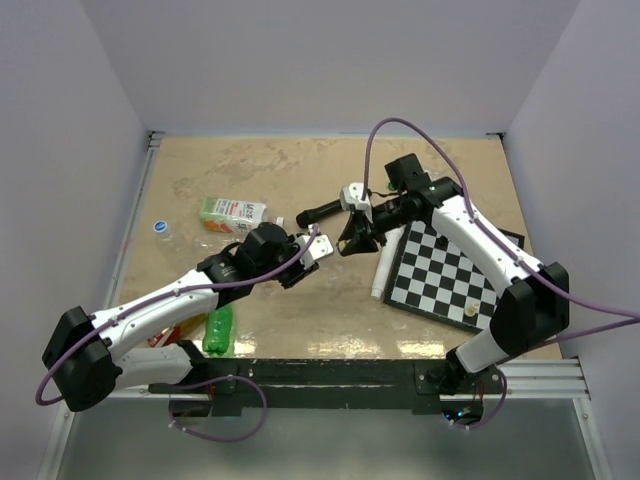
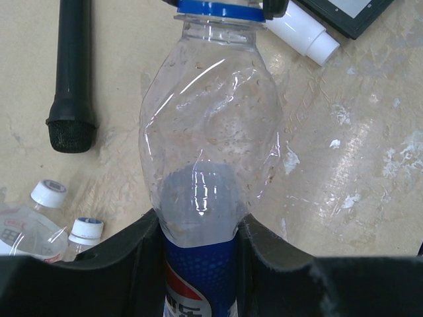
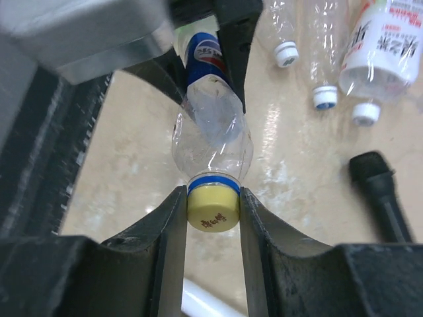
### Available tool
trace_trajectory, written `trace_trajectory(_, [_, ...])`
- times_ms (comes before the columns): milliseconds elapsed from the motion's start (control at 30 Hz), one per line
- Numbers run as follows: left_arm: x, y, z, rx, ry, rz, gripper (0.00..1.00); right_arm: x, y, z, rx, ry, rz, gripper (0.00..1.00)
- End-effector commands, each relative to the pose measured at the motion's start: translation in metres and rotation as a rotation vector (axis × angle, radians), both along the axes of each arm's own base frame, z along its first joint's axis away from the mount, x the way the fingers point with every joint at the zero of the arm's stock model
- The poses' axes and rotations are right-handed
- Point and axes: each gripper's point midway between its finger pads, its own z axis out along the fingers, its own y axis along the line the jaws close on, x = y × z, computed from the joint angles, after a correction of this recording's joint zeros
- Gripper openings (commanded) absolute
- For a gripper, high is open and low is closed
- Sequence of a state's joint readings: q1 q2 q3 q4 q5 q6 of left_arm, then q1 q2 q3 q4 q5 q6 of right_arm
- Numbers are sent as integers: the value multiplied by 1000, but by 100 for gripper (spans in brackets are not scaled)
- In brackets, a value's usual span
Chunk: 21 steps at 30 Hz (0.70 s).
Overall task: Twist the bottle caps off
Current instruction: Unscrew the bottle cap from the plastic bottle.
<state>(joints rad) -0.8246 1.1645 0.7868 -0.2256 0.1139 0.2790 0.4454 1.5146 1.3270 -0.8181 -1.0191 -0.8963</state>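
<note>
Grips the clear bottle (image 2: 208, 132) at its blue Pepsi label (image 2: 198, 290) with the left gripper (image 2: 198, 228), jaws narrow, mid-frame. Pinches its yellow cap (image 3: 213, 211) — brown print unreadable — in the near-closed jaws of the right gripper (image 3: 213, 198), lower centre.

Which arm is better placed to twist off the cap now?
Right. The right gripper is closed on the yellow cap, a finger on either side, while the left gripper clamps the bottle by its labelled body, bracing it for the twist.
</note>
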Motion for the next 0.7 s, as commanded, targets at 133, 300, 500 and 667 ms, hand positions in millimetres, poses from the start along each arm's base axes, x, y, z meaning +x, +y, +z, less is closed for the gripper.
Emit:
trace_trajectory(133, [6,-4,18,-46,-51,0,0,13,-13,1,-17,-635,419,0])
trace_trajectory(300, [6,-4,17,-47,-48,-2,0,24,-15,14,-42,-753,394,0])
trace_trajectory(500, [5,-5,17,-51,-47,-7,0,6,-12,1,20,-648,381,8])
trace_trajectory(667, [5,-5,17,-49,-46,-7,0,-8,-12,-8,36,-481,344,48])
